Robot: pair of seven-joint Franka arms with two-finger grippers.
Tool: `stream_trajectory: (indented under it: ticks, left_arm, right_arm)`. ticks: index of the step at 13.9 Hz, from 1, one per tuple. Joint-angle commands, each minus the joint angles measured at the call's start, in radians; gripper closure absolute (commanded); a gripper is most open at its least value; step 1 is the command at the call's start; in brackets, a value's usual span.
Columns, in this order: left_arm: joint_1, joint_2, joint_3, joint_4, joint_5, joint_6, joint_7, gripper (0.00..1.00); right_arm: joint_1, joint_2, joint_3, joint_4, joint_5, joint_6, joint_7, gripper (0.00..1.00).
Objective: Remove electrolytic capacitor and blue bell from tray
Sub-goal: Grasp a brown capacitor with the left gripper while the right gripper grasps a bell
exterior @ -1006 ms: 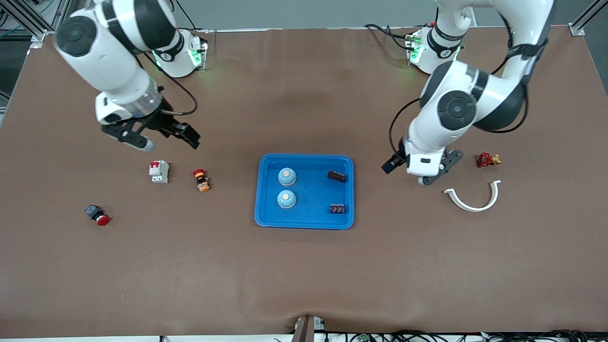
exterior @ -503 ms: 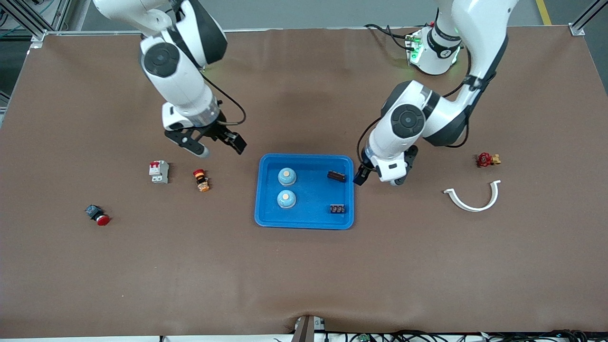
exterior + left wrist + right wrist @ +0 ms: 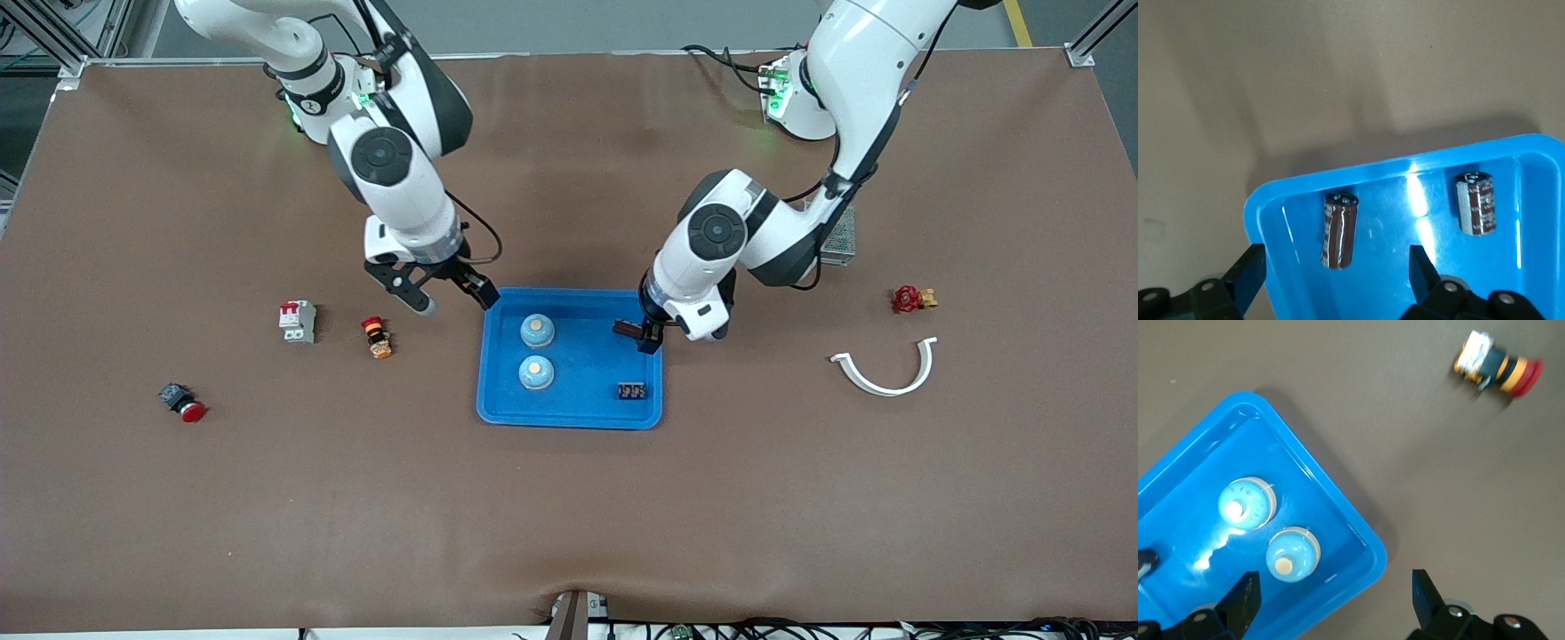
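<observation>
A blue tray (image 3: pixel 569 420) holds two light blue bells (image 3: pixel 537 330) (image 3: pixel 535 372) and two dark capacitors (image 3: pixel 628 329) (image 3: pixel 632 390). My left gripper (image 3: pixel 648 338) hangs open over the tray corner at the left arm's end. In the left wrist view, my left gripper (image 3: pixel 1335 275) straddles the tray wall (image 3: pixel 1281 200), with one brown capacitor (image 3: pixel 1340 230) just ahead of the jaws and another capacitor (image 3: pixel 1476 202) farther off. My right gripper (image 3: pixel 453 300) is open over the tray corner at the right arm's end. In the right wrist view, my right gripper (image 3: pixel 1335 597) hovers over the rim (image 3: pixel 1361 543) close to the bells (image 3: pixel 1293 555) (image 3: pixel 1248 504).
A white and red breaker (image 3: pixel 298 321), an orange and red push button (image 3: pixel 377 338) and a red button on a black body (image 3: pixel 183 404) lie toward the right arm's end. A white curved clip (image 3: pixel 885 369), a red valve (image 3: pixel 911 299) and a grey meshed box (image 3: pixel 837 236) lie toward the left arm's end.
Both arms have swung in toward the tray. The left gripper came from the bare table to the tray corner by a capacitor. The right gripper came from above the breaker to the tray's other end.
</observation>
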Motion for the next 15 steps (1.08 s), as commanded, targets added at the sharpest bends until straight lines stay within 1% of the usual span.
stream_trajectory:
  ticks: [1,2,6,8,10,13,15]
  left_arm:
    - [-0.022,0.077,0.008,0.076,0.059,0.028,-0.083,0.15]
    - [-0.031,0.091,0.009,0.087,0.059,0.028,-0.086,0.22]
    - [-0.040,0.111,0.012,0.084,0.059,0.027,-0.098,0.21]
    - [-0.046,0.117,0.012,0.084,0.059,0.028,-0.109,0.23]
    - [-0.045,0.118,0.012,0.082,0.059,0.028,-0.115,0.24]
    - [-0.046,0.131,0.017,0.085,0.059,0.030,-0.115,0.29]
    - [-0.046,0.132,0.021,0.088,0.059,0.030,-0.115,0.36]
  right_arm:
    - [0.016,0.085,-0.013,0.076,-0.026,0.009,0.166,0.00]
    - [0.016,0.105,-0.013,0.087,-0.026,0.022,0.211,0.00]
    - [0.039,0.220,-0.016,0.177,-0.030,0.074,0.427,0.00]
    - [0.042,0.259,-0.016,0.190,-0.033,0.114,0.473,0.00]
    - [0.057,0.303,-0.017,0.219,-0.035,0.116,0.510,0.00]
    - [0.071,0.355,-0.019,0.252,-0.055,0.118,0.561,0.00]
    - [0.082,0.362,-0.017,0.259,-0.062,0.116,0.578,0.00]
